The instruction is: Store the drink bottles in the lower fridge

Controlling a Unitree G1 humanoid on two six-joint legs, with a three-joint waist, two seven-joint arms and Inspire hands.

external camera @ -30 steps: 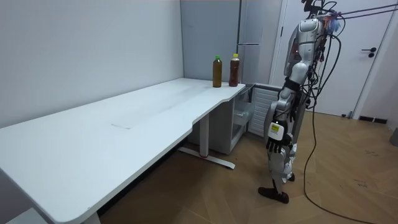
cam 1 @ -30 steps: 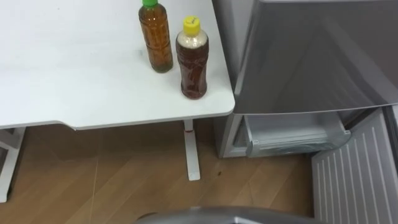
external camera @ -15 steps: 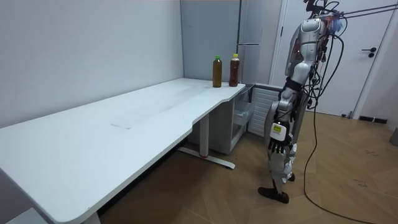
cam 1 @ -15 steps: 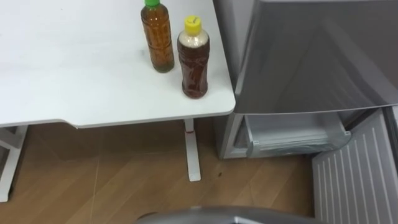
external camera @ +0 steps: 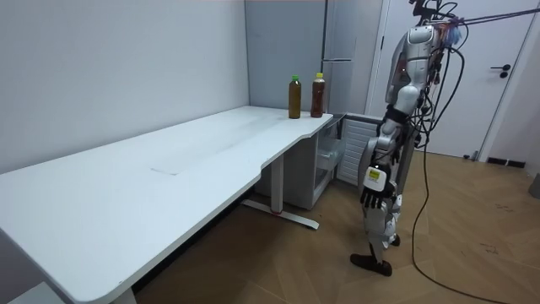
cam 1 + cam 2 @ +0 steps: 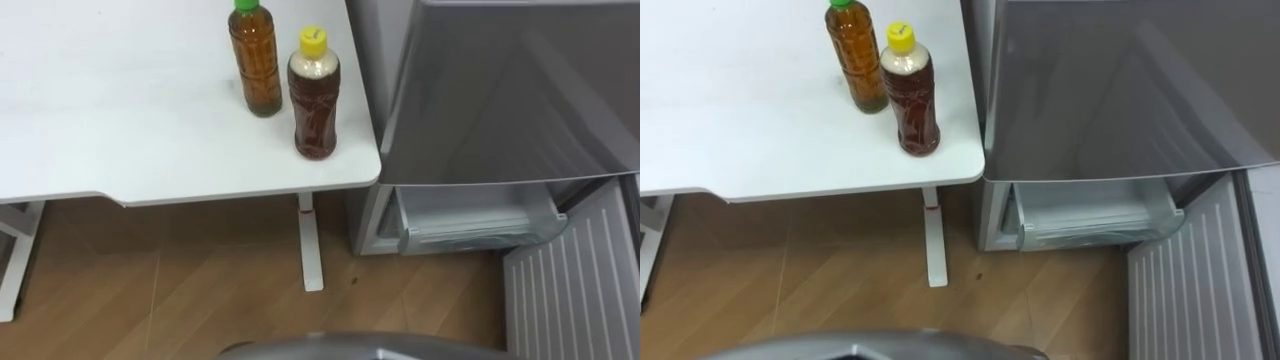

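Observation:
Two drinks stand upright near the right corner of the white table (image 6: 120, 110): a green-capped bottle of amber tea (image 6: 254, 60) and, right of it and closer to me, a yellow-capped bottle of darker tea (image 6: 313, 100). They stand close together, apart from each other. To their right is the grey fridge (image 6: 500, 90). Its lower compartment (image 6: 470, 215) is open, with the lower door (image 6: 575, 280) swung out at the right. In the room view I stand upright in front of the fridge and the table corner, and my left hand (image 5: 375, 192) hangs at my side, away from the bottles (image 5: 294, 97).
The table's leg (image 6: 309, 245) stands on the wooden floor (image 6: 180, 300) between me and the bottles. A pale shelf bin sits inside the lower compartment. In the room view a long stretch of bare table top (image 5: 169, 177) runs toward the room view's left.
The eye view has drifted slightly, so the bottles sit a little further right in it. Nothing on the table or at the fridge has moved.

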